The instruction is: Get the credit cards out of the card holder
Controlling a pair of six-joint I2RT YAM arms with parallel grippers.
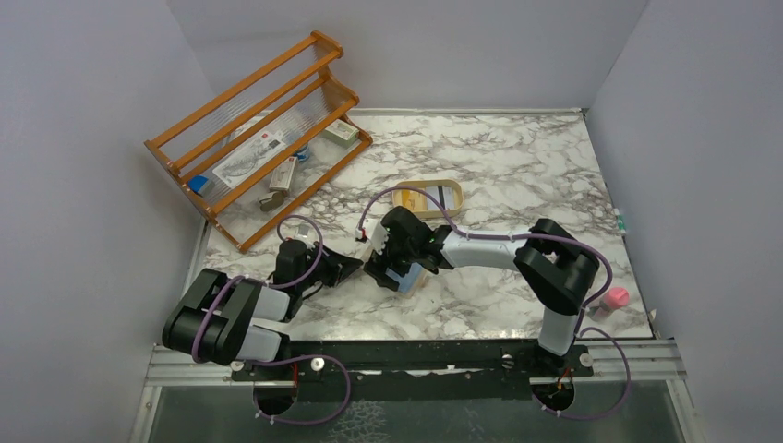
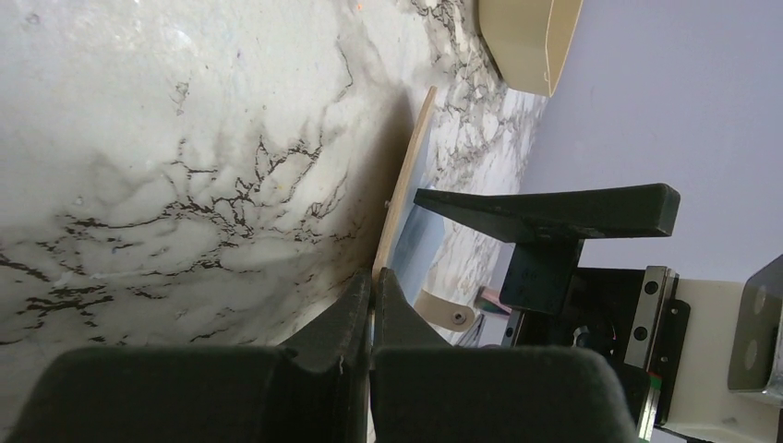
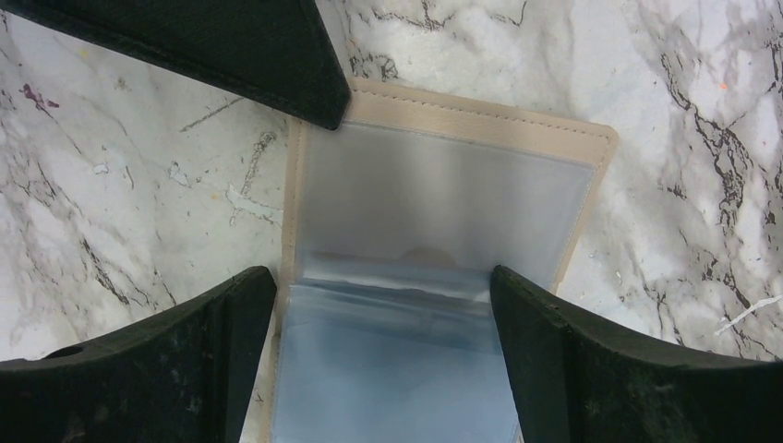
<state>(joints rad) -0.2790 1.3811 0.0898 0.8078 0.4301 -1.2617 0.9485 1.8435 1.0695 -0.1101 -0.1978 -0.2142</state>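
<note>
The tan card holder lies open on the marble, its light blue plastic sleeves facing up. My right gripper is open, one finger on each side of the sleeves; in the top view it hovers over the card holder. My left gripper is shut on the edge of the tan cover, next to the snap tab; in the top view it sits just left of the holder. A yellow-orange card and a dark-striped card lie in the cream tray. The dark-striped card is whitish-blue.
A wooden rack with small items stands at the back left. A pink object lies at the right edge. Grey walls close the table on three sides. The cream tray sits just behind the two grippers.
</note>
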